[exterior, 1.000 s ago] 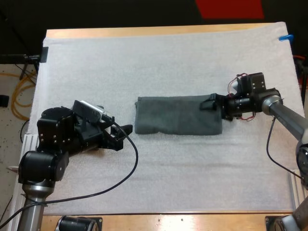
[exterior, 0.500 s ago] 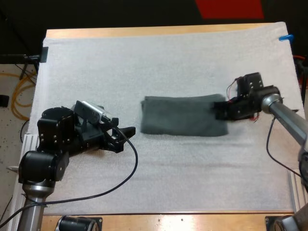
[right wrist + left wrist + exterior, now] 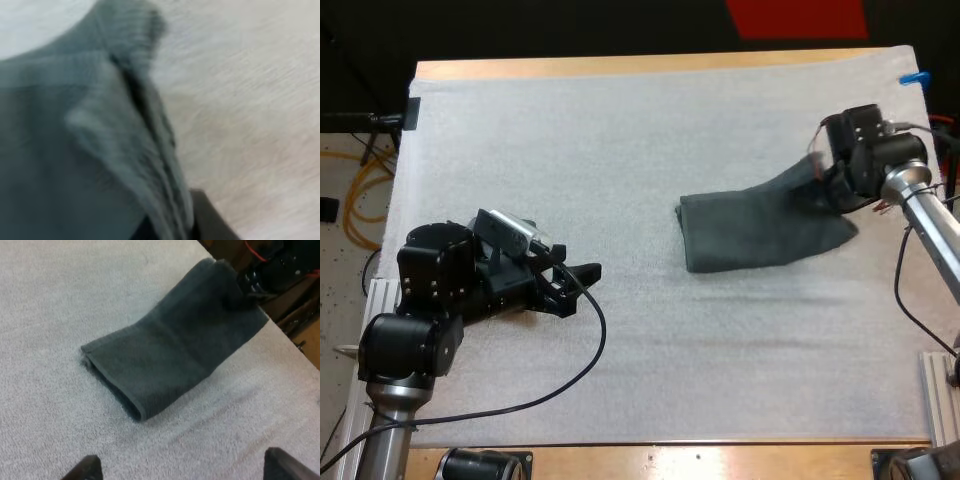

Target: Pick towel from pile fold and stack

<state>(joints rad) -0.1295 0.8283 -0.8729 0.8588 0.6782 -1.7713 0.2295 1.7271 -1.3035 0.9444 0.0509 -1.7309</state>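
A folded dark grey-green towel [image 3: 760, 230] lies on the white mat [image 3: 620, 150], right of centre, with its right end lifted. My right gripper [image 3: 817, 182] is shut on that raised end, near the mat's right side. The right wrist view has the towel's [image 3: 75, 150] bunched edge pinched against a black finger [image 3: 205, 220]. My left gripper [image 3: 582, 286] is held high above the mat at its left, open, with nothing between its fingers. From the left wrist view the towel [image 3: 170, 350] lies well ahead of the left gripper [image 3: 182, 472], with the other arm's gripper [image 3: 245, 290] at its far end.
Bare mat stretches between the left gripper and the towel, and across the far and near parts of the table. The mat's right edge and the table edge [image 3: 940, 250] lie just beyond the right gripper.
The right gripper closed on the towel's right end and dragged it rightward and slightly away, lifting that end. The left arm stayed where it was.
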